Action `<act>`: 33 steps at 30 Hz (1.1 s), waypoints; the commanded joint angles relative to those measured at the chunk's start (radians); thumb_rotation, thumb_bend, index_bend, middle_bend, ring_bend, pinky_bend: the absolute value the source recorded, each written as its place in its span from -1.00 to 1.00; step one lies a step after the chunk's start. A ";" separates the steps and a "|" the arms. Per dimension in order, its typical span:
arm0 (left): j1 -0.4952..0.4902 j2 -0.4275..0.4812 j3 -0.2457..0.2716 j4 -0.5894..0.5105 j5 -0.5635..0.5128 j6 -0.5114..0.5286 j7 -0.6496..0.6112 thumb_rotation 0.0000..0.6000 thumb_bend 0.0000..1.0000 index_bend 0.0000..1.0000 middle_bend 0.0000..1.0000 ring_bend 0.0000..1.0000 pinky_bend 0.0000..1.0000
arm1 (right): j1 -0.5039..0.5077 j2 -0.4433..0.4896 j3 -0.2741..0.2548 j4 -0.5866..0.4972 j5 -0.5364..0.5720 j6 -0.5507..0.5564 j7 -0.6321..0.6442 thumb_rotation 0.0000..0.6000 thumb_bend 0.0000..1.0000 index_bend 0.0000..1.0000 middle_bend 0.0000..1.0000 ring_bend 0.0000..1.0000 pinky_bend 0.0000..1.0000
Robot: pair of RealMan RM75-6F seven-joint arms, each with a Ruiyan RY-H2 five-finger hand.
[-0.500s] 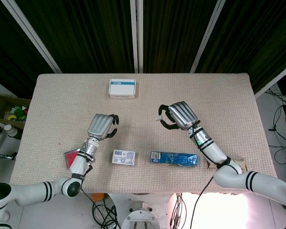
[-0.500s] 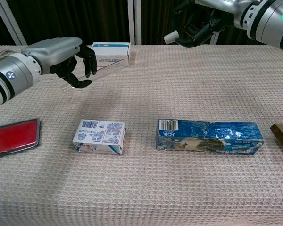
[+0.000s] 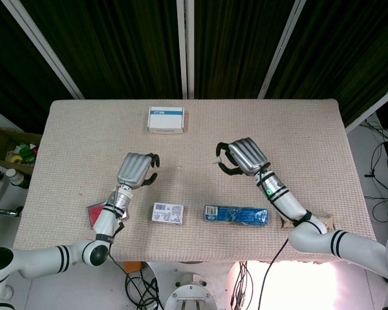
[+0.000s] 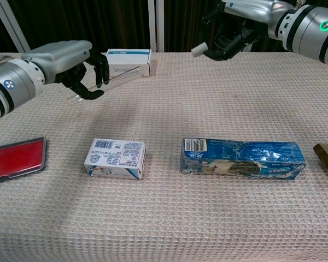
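Two hands hover above the table [image 3: 297,123]. The left hand [image 4: 71,60] pinches a clear plastic tube [image 4: 106,82] in curled fingers, behind the small white carton [image 4: 116,159]. The right hand [image 4: 235,24], fingers curled around a small white object [image 4: 197,51], hangs behind the blue packet [image 4: 243,158].

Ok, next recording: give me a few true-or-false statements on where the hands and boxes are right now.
1. The left hand holds a thin clear tube. True.
2. The right hand rests on the long blue packet. False: it hovers apart from it, farther back over the table.
3. The small white carton lies to the left of the long blue packet. True.
4. The red case sits at the table's far edge. False: it lies near the front left; the white-and-blue box is at the far edge.
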 commanded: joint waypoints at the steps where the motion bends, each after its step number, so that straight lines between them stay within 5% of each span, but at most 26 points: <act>1: 0.001 -0.001 0.002 0.001 0.002 0.001 -0.001 1.00 -0.04 0.31 0.31 0.62 1.00 | 0.001 -0.039 -0.041 0.070 0.038 -0.054 -0.056 1.00 -0.08 0.45 0.81 1.00 1.00; 20: 0.020 -0.001 0.014 0.034 0.008 -0.003 -0.043 1.00 -0.04 0.31 0.31 0.62 1.00 | 0.064 -0.165 -0.149 0.312 0.097 -0.156 -0.546 1.00 -0.22 0.34 0.79 1.00 1.00; 27: 0.026 0.000 0.016 0.037 0.013 -0.002 -0.052 1.00 -0.04 0.31 0.31 0.62 1.00 | 0.070 -0.197 -0.150 0.344 0.108 -0.154 -0.606 1.00 -0.28 0.22 0.77 1.00 1.00; 33: 0.029 0.002 0.016 0.034 0.018 0.002 -0.053 1.00 -0.04 0.31 0.31 0.62 1.00 | 0.062 -0.205 -0.148 0.339 0.091 -0.128 -0.606 1.00 -0.37 -0.12 0.77 1.00 1.00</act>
